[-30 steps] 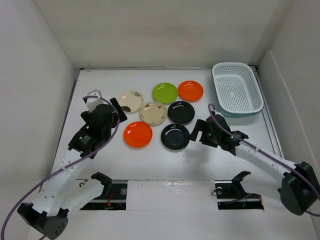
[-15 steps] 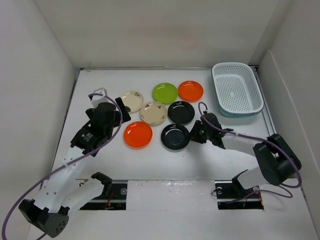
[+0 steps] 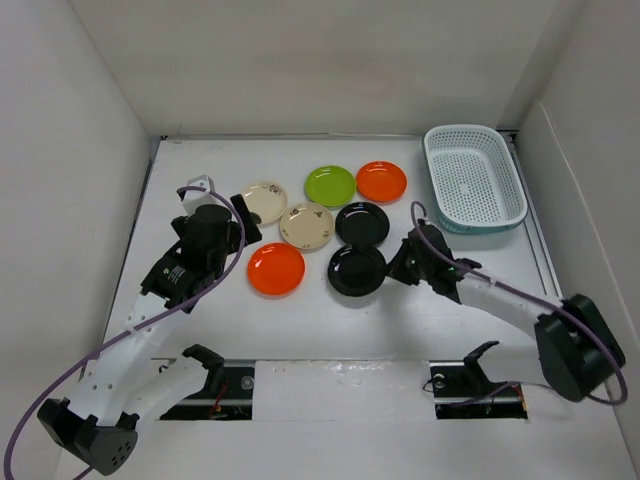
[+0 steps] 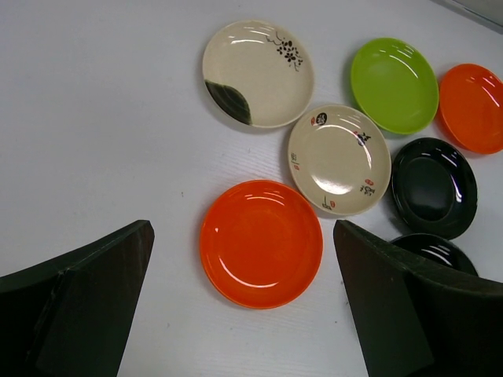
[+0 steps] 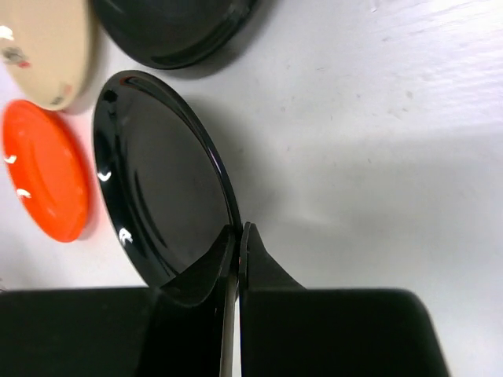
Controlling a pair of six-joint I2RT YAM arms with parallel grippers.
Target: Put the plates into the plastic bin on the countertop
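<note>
Overhead, the right gripper was clamped on the right rim of the near black plate, fingers pressed together w/ only the thin edge btwn them. From the right wrist cam that plate sat tilted, its pinched side lifted off the countertop & a shadow showing beneath, its far side low by the surface.

The other six plates lay flat in a loose cluster at centre. The near orange plate was just left of the held one and the far black plate just behind it. Two cream plates w/ dark markings sat to the left. The lime green plate & the far orange plate were side by side at the back.

The plastic bin stood at the far right corner, well apart from the gripped plate.

The left gripper hung above the left side of the cluster, jaws spread wide & holding nothing. Its wrist cam looked down on the near orange plate framed btwn the two dark fingers, w/ the cream pair beyond
</note>
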